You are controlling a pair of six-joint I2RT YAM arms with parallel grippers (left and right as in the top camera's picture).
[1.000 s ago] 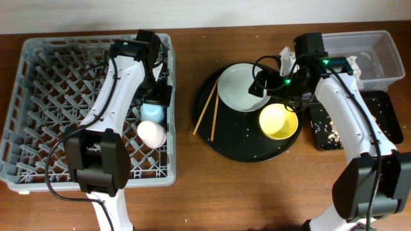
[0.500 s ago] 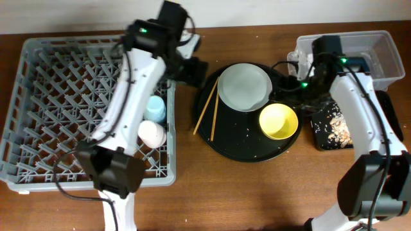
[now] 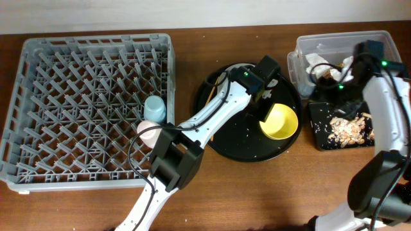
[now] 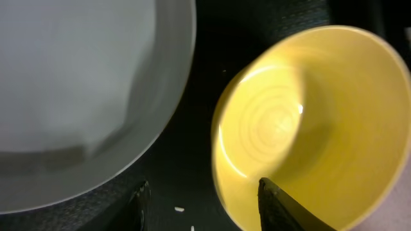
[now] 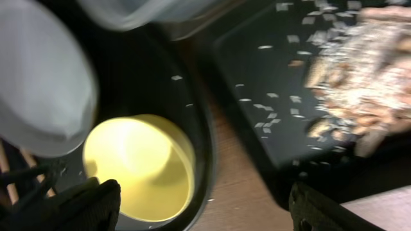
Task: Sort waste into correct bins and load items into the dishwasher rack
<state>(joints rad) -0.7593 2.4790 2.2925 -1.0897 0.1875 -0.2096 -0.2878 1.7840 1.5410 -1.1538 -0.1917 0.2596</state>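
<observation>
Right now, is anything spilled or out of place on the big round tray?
Yes. Small pale crumbs lie scattered over the round black tray, mostly around the yellow bowl. They look spilled, since the other food scraps sit in the shallow black tray beside it.

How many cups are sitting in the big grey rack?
2. A light blue cup stands near the right edge of the rack, and a white cup sits next to it, nearer the robot. No others show in it.

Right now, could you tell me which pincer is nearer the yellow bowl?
Left. The left pincer straddles the yellow bowl's rim; the right pincer hangs farther right, beside the shallow black tray.
</observation>
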